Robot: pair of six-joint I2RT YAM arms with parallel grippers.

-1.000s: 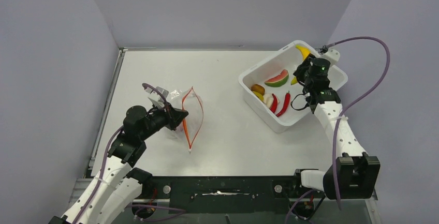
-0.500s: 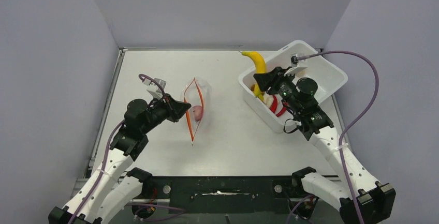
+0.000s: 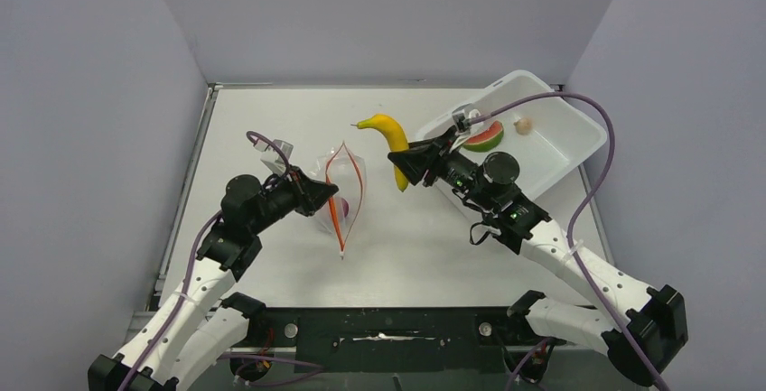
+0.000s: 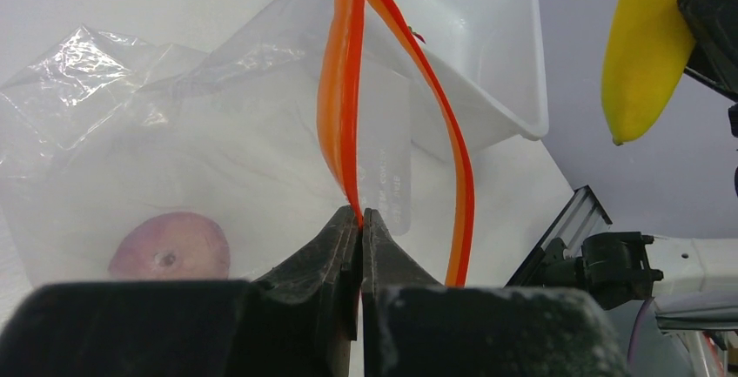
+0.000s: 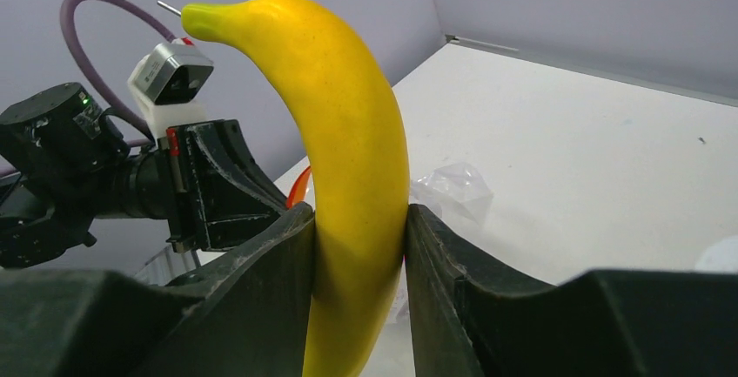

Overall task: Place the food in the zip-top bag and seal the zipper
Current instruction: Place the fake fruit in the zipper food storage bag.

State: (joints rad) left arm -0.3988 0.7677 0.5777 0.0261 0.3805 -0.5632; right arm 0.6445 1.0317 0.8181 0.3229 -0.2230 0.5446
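Right pincer (image 3: 403, 165) first: it's clamped on the banana (image 3: 388, 132). The right wrist view shows both jaws pressed flat on the yellow skin around the lower half. The stem end stands up past the jaws, and the blunt tip hangs below them. The banana is in the air above the surface (image 3: 271, 120), just outside the white bin (image 3: 560, 152).

Going outward to the left in the top view, the zip-top bag (image 3: 354, 167) is the next thing the banana meets, near but not touching. Left pincer (image 3: 327, 197) is closed on one strand of the zipper (image 4: 341, 98), about halfway along. That strand is pulled away from the other, so the mouth gapes as a narrow lens. One pinkish round piece (image 4: 170, 246) sits inside the bag.

The relation you care about:
- The mouth's long axis runs far-to-near across the surface.
- The banana sits on its right side, on the right arm's side, level with the far part of the slit.
- The banana's lower half runs roughly along that same line, and the curve bends the stem off to the left.

Judgement: the right arm does the insert and the left arm just holds the mouth. The blunt tip should go in first, between the two orange strands. Going in side-on risks catching the free strand and folding the mouth shut, because the gap looks slim.

A watermelon slice (image 3: 483, 136) and a small pale round bit (image 3: 521, 125) are in the bin, so there's more food to fetch.
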